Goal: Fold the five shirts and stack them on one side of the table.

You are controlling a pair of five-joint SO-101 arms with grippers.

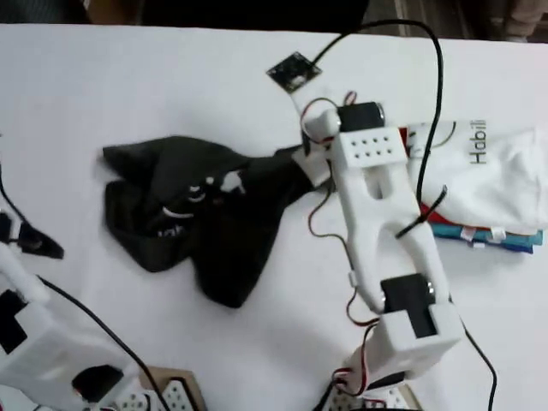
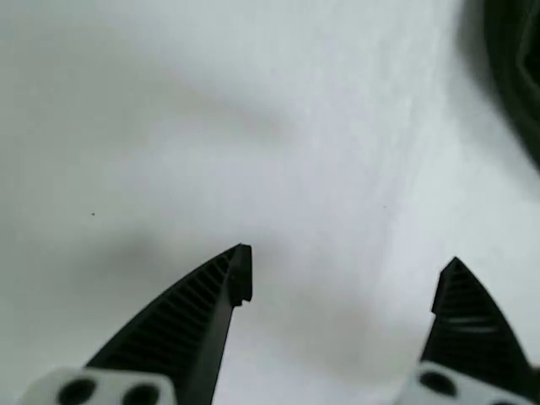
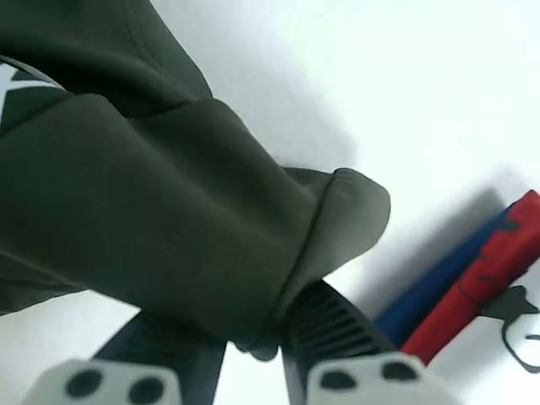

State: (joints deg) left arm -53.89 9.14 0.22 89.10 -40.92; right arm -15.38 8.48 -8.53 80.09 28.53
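Note:
A crumpled black shirt (image 1: pixel 205 223) lies on the white table (image 1: pixel 128 86), left of centre. My right gripper (image 1: pixel 310 161) is shut on its right edge; the right wrist view shows the dark shirt (image 3: pixel 169 219) pinched in the right gripper (image 3: pixel 253 337). At the right edge sits a stack of folded shirts with a white shirt (image 1: pixel 505 180) on top and red and blue ones (image 1: pixel 479 235) beneath. A red shirt (image 3: pixel 481 287) and a blue shirt (image 3: pixel 422 299) edge that stack. My left gripper (image 2: pixel 348 274) stands open over bare table at the front left (image 1: pixel 30 240), with the black shirt (image 2: pixel 515 76) off to one side.
A small black square camera board (image 1: pixel 293 72) is mounted on my right wrist at the back centre, with a black cable (image 1: pixel 437 86) running from it over the right arm. The arm bases (image 1: pixel 171 394) stand at the front edge.

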